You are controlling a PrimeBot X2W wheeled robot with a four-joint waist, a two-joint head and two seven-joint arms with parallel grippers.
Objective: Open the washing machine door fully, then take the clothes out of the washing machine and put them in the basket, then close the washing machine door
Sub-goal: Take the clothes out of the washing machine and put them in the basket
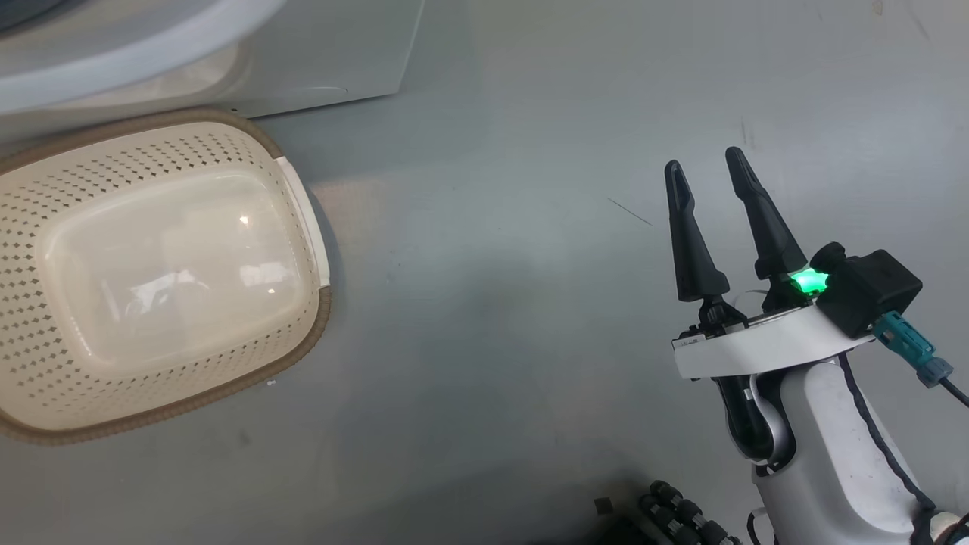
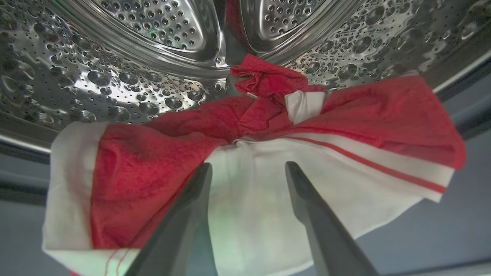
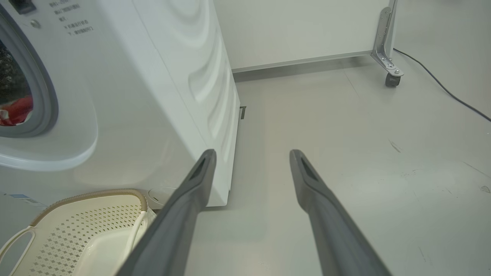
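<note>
Head view: basket (image 1: 30,303) on the grey floor (image 1: 492,318), just in front of the washer (image 1: 333,53); its glossy bottom reflects light. Right gripper (image 1: 705,163) well apart from the basket, over bare floor, fingers spread with nothing between them.

Right wrist view: same spread fingers, pointing past the washer's front corner. This view adds the washer's side panel, the grey-ringed opening with a bit of red cloth inside, a caster (image 3: 392,79) and a cable (image 3: 441,86) by the far wall.

Left wrist view: the inside of the steel drum (image 2: 153,23). Clothes (image 2: 153,172), red with white bands and a small white tag, lie bunched at the drum's mouth, one end hanging past its edge. Left gripper (image 2: 249,165) fingers spread, tips against the white part. Cannot tell whether they touch the fabric; nothing is pinched.
</note>
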